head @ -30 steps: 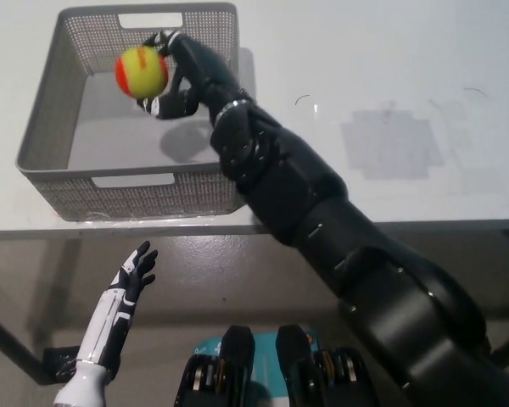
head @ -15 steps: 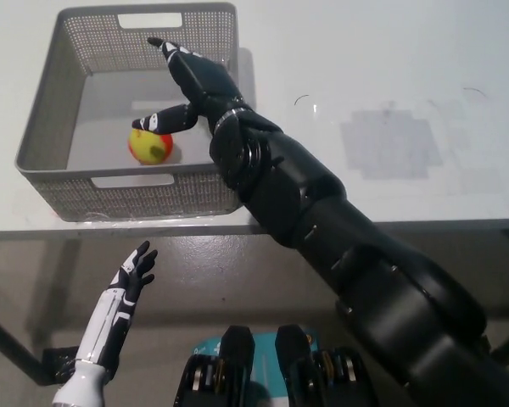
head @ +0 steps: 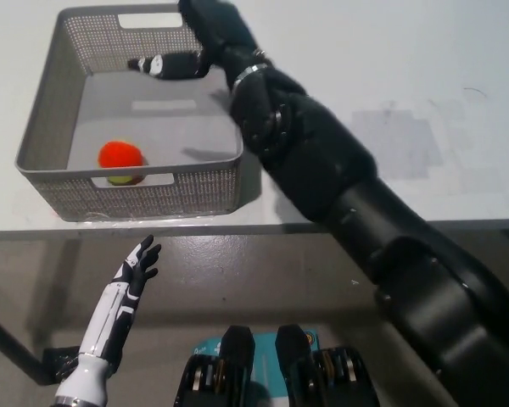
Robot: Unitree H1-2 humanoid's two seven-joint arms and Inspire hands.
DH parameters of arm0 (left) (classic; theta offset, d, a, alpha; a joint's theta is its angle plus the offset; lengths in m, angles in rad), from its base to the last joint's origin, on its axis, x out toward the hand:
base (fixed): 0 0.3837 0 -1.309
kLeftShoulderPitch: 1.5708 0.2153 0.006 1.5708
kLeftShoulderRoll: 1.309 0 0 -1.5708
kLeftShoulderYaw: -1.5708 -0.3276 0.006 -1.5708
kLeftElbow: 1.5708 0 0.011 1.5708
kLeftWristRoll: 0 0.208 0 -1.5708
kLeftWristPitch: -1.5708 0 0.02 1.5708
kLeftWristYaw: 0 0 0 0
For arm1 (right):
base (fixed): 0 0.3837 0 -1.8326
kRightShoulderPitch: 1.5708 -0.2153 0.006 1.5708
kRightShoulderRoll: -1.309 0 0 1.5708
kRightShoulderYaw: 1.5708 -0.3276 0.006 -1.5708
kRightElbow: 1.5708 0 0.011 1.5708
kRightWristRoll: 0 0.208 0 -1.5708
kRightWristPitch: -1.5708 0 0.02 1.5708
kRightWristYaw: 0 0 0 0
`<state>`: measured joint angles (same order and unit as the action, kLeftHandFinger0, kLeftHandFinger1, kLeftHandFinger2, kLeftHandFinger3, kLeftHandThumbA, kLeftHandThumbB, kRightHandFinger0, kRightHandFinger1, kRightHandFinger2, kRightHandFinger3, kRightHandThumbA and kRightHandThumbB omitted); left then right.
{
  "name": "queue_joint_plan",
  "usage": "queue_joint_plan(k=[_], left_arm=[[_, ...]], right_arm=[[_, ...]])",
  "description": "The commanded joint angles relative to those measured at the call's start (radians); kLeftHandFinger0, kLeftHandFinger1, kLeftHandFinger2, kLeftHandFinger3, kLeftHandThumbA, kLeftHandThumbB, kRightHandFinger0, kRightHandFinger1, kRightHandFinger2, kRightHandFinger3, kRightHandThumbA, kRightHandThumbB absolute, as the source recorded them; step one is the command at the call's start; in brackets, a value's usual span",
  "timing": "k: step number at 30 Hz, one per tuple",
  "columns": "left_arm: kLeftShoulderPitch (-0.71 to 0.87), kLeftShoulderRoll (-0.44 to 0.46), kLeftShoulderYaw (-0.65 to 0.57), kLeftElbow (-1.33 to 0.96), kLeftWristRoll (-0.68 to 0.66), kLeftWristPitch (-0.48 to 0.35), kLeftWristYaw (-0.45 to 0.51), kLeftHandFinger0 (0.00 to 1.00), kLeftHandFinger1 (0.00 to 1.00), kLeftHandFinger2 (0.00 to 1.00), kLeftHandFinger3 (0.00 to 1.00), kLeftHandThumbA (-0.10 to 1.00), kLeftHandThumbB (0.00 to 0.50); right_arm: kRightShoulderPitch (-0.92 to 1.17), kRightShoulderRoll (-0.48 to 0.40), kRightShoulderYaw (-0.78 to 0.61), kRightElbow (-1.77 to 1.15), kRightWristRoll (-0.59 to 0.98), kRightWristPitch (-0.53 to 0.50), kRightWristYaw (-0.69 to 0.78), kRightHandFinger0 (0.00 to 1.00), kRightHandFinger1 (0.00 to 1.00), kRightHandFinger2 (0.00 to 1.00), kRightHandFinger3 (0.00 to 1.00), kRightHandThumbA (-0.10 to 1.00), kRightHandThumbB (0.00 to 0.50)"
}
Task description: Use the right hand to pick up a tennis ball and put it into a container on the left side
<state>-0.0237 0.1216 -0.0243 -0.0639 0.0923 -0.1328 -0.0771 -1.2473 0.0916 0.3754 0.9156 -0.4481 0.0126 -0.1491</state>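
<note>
A red and yellow tennis ball (head: 121, 161) lies on the floor of the grey mesh basket (head: 47, 110), near its front wall. My black right hand (head: 199, 38) hovers over the basket's back right corner, open, fingers spread and holding nothing. It is well apart from the ball. My white left hand (head: 134, 271) rests open below the table's front edge at the lower left.
The basket stands on a white table (head: 390, 76) at the left. A faint grey patch (head: 394, 140) marks the tabletop to the right of my arm. The table's front edge (head: 322, 227) runs across the middle of the picture.
The ball left my right hand and dropped into the basket, then rolled toward its front left. My right hand opened and lifted back toward the basket's far right corner.
</note>
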Motion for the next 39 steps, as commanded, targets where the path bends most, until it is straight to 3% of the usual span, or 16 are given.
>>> queue_joint_plan(k=[1,6,9,12,14,18,20,23,24,25,31,39], left_arm=[[-0.017,0.019,-0.008,-0.015,-0.020,0.005,-0.026,1.00,1.00,1.00,1.00,1.00,0.113],[-0.012,0.031,-0.006,-0.007,0.010,-0.009,-0.017,1.00,1.00,1.00,1.00,1.00,0.091],[-0.008,0.027,-0.003,-0.009,0.009,0.003,-0.012,1.00,1.00,1.00,1.00,1.00,0.092],[-0.006,0.023,-0.005,0.003,0.003,-0.011,-0.014,1.00,1.00,1.00,1.00,1.00,0.084],[-0.007,0.023,-0.004,0.008,-0.001,-0.010,-0.015,1.00,1.00,1.00,1.00,1.00,0.086],[-0.010,0.024,-0.002,0.016,-0.001,-0.015,-0.013,1.00,1.00,1.00,1.00,1.00,0.093],[-0.011,0.022,-0.001,0.018,0.003,-0.013,-0.009,1.00,1.00,1.00,1.00,1.00,0.100],[-0.009,0.023,-0.002,0.024,-0.003,-0.019,-0.013,1.00,1.00,1.00,1.00,1.00,0.100],[-0.009,0.023,-0.002,0.025,-0.003,-0.020,-0.013,1.00,1.00,1.00,1.00,1.00,0.099],[-0.004,0.022,-0.005,0.021,-0.007,-0.013,-0.018,1.00,1.00,1.00,1.00,1.00,0.108],[-0.012,0.020,-0.005,0.035,-0.009,-0.023,-0.017,1.00,1.00,1.00,1.00,1.00,0.115],[-0.004,0.015,0.000,0.036,-0.006,-0.021,-0.008,1.00,1.00,1.00,1.00,1.00,0.125]], right_arm=[[0.146,-0.151,-0.114,-0.582,0.037,0.048,0.057,1.00,1.00,1.00,1.00,1.00,0.436],[0.411,-0.255,-0.216,-1.021,0.104,0.080,0.115,1.00,1.00,1.00,1.00,1.00,0.395],[0.546,-0.292,-0.257,-1.135,0.140,0.020,0.099,1.00,1.00,1.00,1.00,1.00,0.367],[0.710,-0.311,-0.285,-1.237,0.189,-0.050,0.076,1.00,1.00,1.00,1.00,1.00,0.380],[0.791,-0.320,-0.291,-1.249,0.238,-0.135,0.057,1.00,1.00,1.00,1.00,1.00,0.338],[0.942,-0.325,-0.292,-1.255,0.279,-0.234,0.024,1.00,1.00,1.00,1.00,1.00,0.353],[1.002,-0.310,-0.294,-1.238,0.267,-0.271,-0.005,1.00,1.00,1.00,1.00,1.00,0.385],[1.094,-0.304,-0.296,-1.157,0.267,-0.359,-0.031,1.00,1.00,1.00,1.00,1.00,0.344],[1.097,-0.303,-0.298,-1.157,0.269,-0.360,-0.028,1.00,1.00,1.00,1.00,1.00,0.343],[1.141,-0.297,-0.303,-1.134,0.300,-0.378,-0.019,1.00,1.00,1.00,1.00,1.00,0.309],[1.234,-0.308,-0.310,-0.987,0.310,-0.429,0.024,1.00,1.00,1.00,1.00,1.00,0.293],[1.288,-0.303,-0.277,-0.875,0.372,-0.452,0.097,1.00,1.00,1.00,1.00,1.00,0.340]])
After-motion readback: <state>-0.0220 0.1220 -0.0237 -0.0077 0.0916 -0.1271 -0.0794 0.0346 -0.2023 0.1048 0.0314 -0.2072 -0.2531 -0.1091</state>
